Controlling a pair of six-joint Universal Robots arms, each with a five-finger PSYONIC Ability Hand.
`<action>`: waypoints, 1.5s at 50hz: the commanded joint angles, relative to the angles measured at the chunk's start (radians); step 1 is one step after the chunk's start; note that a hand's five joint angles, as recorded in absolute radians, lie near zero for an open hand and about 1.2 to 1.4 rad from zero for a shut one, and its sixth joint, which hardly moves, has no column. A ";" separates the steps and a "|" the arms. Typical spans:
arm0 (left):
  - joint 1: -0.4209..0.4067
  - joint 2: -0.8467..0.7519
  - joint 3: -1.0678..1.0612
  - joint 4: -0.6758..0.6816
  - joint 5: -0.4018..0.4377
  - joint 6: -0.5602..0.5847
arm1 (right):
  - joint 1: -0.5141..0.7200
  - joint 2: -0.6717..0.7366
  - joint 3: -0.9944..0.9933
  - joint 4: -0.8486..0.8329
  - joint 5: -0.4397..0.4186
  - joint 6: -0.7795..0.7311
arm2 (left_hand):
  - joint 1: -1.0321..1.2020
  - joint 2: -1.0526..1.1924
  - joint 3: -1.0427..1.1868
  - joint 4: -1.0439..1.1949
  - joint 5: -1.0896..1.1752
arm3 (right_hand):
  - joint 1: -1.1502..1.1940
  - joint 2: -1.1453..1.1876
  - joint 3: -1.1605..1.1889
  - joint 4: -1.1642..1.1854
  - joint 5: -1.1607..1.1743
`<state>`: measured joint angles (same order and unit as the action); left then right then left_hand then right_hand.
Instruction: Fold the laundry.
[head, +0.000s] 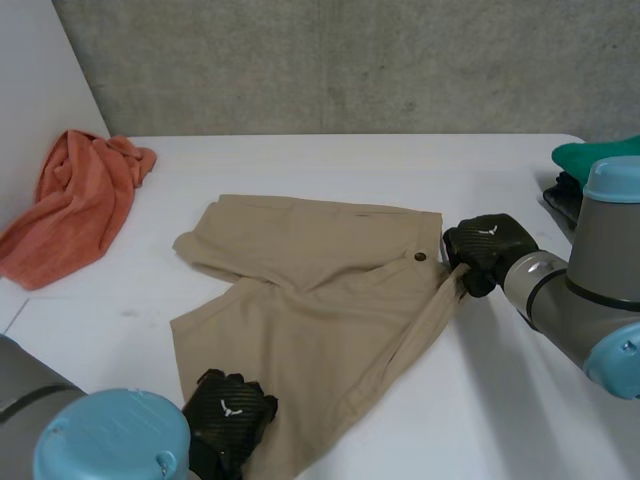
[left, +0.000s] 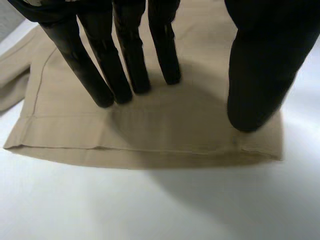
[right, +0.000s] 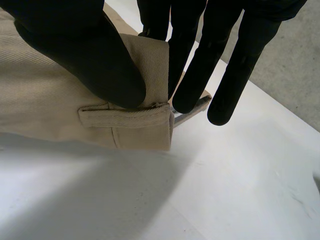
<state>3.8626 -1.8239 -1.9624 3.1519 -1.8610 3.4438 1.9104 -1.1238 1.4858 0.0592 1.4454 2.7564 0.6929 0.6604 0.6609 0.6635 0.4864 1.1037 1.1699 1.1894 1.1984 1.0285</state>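
Left hand (head: 228, 408) is pressing straight, relaxed fingers onto the near hem of the tan shorts (head: 310, 290), which are lying spread mid-surface (head: 520, 400). Right hand (head: 487, 245) is pinching their waistband corner toward the right edge. An orange towel (head: 75, 205) is lying at the far left corner.

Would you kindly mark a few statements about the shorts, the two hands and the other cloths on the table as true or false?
1. The right hand pinches the waistband of the shorts. True.
2. The left hand holds the shorts up off the table. False: its straight fingers rest on a leg near the hem, which lies flat.
3. The orange towel lies on top of the shorts. False: it lies apart from them, toward the robot's left side of the table.
4. A green cloth lies at the table's edge on the robot's right. True.
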 joint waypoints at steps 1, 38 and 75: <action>0.006 -0.012 -0.004 0.103 -0.066 0.043 | 0.001 -0.011 0.007 -0.004 0.000 0.000 | 0.703 0.736 0.735 0.733 0.735 | 0.293 0.226 0.207 0.198 0.193; 0.008 0.051 -0.121 0.129 0.054 0.106 | -0.010 0.009 -0.035 -0.012 0.019 0.017 | -0.010 0.022 0.022 0.019 0.022 | 0.293 0.226 0.207 0.198 0.193; 0.273 0.331 0.029 -0.475 0.463 0.156 | -0.117 -0.169 0.168 0.415 -0.092 -0.621 | 0.703 0.736 0.735 0.733 0.735 | 0.293 0.226 0.207 0.198 0.193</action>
<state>4.0697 -1.5247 -2.0205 2.8097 -1.4935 3.5581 1.8076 -1.2856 1.6734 0.4960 1.3635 2.1906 1.1097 1.1917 1.1841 1.1946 1.0018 1.1037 1.1699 1.1894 1.1984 1.0285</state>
